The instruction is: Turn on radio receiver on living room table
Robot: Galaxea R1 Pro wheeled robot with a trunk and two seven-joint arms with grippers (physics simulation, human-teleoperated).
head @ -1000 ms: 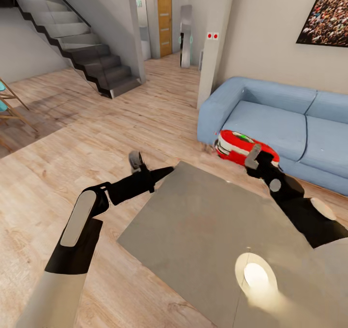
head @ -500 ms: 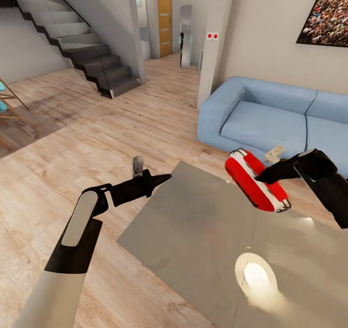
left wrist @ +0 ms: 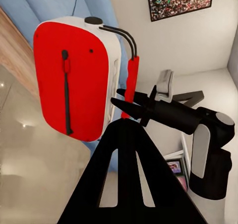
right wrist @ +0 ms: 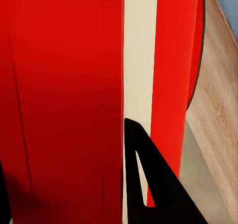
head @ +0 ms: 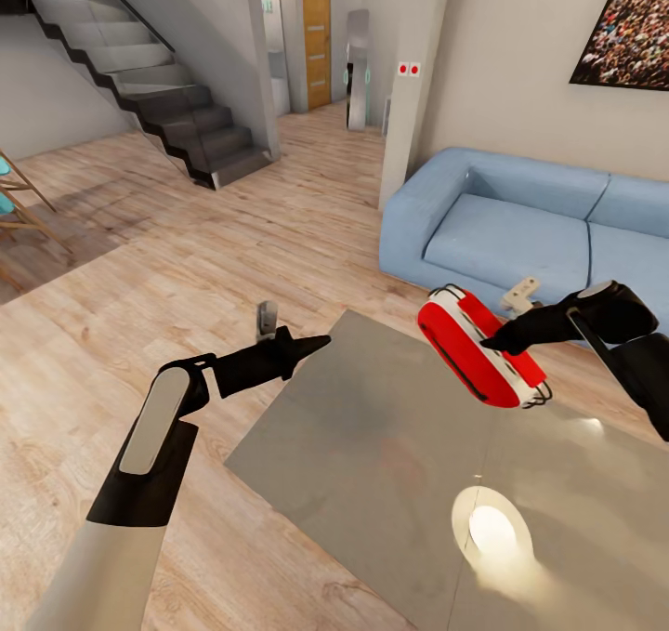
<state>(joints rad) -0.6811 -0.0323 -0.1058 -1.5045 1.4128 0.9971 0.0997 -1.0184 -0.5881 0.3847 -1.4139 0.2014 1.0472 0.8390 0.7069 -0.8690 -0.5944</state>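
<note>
Radio (head: 478, 345) tilted above table (head: 372, 445), long axis slanting; right gripper (head: 492, 338) touching it, grip unclear; left gripper (head: 311, 343) farther, jaws unclear.

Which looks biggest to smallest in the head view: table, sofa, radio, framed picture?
1. Table, nearest the camera, which inflates it.
2. Sofa, cut off at the frame edge, so its full extent is unsure.
3. and 4. Radio and framed picture look alike; the picture is farther and cropped, so no ranking.
</note>
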